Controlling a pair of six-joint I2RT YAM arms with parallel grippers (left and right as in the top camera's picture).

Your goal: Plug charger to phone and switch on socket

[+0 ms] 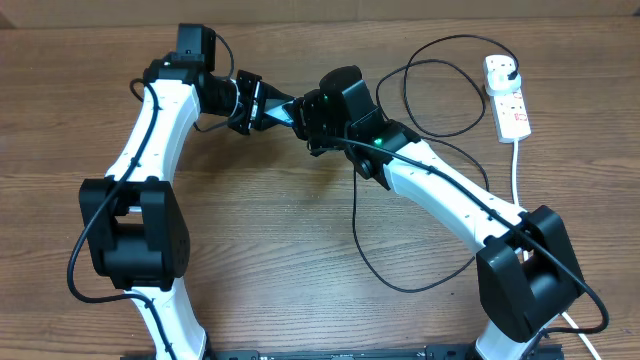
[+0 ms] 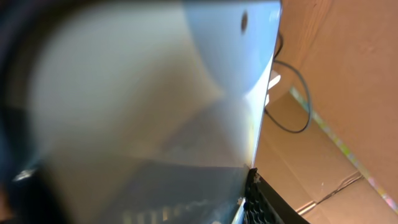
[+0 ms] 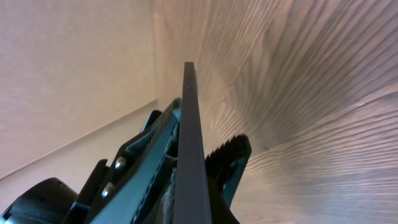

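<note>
The phone (image 1: 285, 113) is held off the table between my two grippers at the back centre. My left gripper (image 1: 262, 106) is part open at its edge; in the left wrist view the phone's pale blue face (image 2: 186, 93) fills the frame, with one jaw (image 2: 261, 199) against its edge. My right gripper (image 1: 308, 122) is shut on the phone's thin edge (image 3: 189, 137). The charger's black cable (image 1: 440, 100) loops over the table, and its plug (image 1: 503, 70) sits in the white socket (image 1: 512, 110) at the far right. The connector tip is not visible.
The socket's thick white cord (image 1: 516, 170) runs toward the front right. A long loop of black cable (image 1: 360, 235) lies on the wooden table under the right arm. A cardboard wall (image 2: 348, 74) stands behind the table.
</note>
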